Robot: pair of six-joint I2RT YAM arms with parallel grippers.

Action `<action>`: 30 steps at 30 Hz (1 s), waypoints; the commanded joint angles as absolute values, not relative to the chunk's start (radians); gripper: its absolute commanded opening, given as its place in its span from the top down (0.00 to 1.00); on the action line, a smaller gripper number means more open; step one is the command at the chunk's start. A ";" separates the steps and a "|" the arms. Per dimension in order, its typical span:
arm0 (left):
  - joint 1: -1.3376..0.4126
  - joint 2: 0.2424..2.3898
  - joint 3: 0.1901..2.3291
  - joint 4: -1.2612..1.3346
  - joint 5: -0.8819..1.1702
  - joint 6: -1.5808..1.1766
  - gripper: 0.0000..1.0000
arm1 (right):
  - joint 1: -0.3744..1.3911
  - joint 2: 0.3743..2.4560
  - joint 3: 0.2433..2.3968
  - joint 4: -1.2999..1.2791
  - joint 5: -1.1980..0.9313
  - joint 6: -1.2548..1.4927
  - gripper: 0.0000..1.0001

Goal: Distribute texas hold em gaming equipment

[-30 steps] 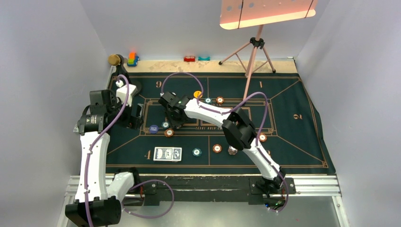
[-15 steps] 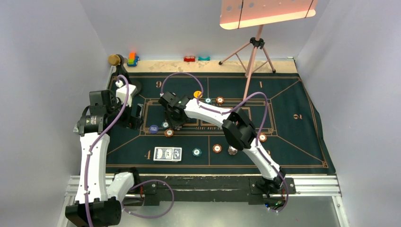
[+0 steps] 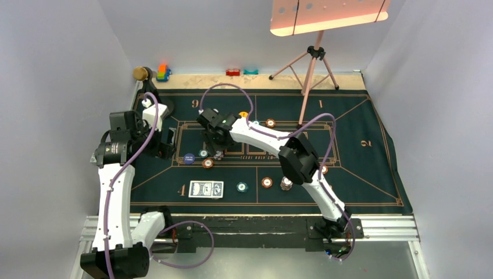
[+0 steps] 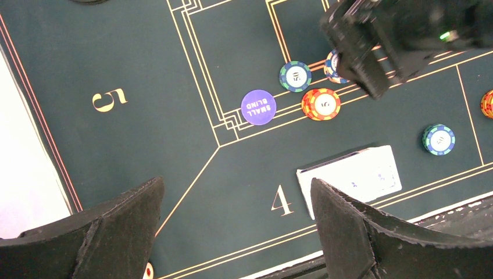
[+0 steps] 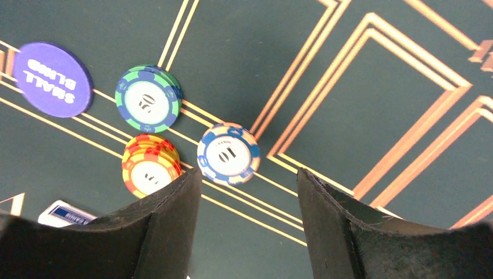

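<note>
While my right gripper [image 5: 249, 195] hangs with jaws apart and empty over the blue-and-white chip [image 5: 228, 154] on the felt mat [image 5: 372, 87], a low sideways sweep could knock it into the neighbouring orange chip [image 5: 150, 165]. My left gripper [image 4: 235, 189] gapes empty.

"SMALL BLIND" on purple disc [image 5: 52, 79] — "50" on green chip [image 5: 148, 99].

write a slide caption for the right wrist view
Right fingers open near a blue-and-white 10 chip, beside a green 50 chip, an orange chip and the small blind button
</note>
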State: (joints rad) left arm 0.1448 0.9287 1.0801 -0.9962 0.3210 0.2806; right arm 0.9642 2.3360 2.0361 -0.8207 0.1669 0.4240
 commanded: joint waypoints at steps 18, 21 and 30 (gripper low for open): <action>0.153 0.925 1.075 -0.978 0.351 0.291 0.00 | 0.841 1.427 1.161 -0.906 0.306 0.591 0.16; 0.153 0.927 1.078 -0.978 0.351 0.291 0.00 | 0.842 1.373 1.093 -0.920 0.304 0.618 0.13; 0.153 0.930 1.080 -0.981 0.351 0.290 0.00 | 0.823 1.358 0.967 -0.860 0.266 0.624 0.11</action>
